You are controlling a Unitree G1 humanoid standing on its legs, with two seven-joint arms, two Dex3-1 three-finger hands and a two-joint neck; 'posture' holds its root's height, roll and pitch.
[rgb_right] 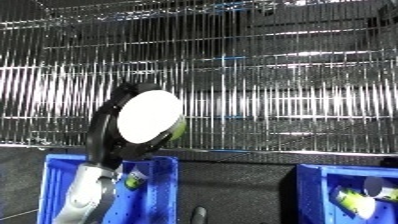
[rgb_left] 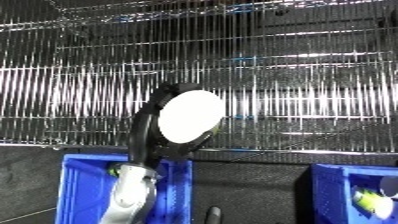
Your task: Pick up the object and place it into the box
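My left hand [rgb_left: 145,129] is raised in front of the wire shelving, its black fingers curled round a round object [rgb_left: 190,116]. The object shows a white circular face towards me and a yellow-green side [rgb_right: 180,128]. It hangs above the far end of a blue bin [rgb_left: 82,192], from which my left forearm [rgb_left: 131,194] rises. A small green and white thing [rgb_right: 133,180] shows beside the forearm, inside that bin. My right hand is not seen.
A second blue bin [rgb_left: 330,195] sits at the lower right with yellow-green items [rgb_left: 366,200] inside. Chrome wire shelves [rgb_left: 293,100] fill the background. A dark slim tip [rgb_left: 213,212] pokes up at the bottom edge between the bins.
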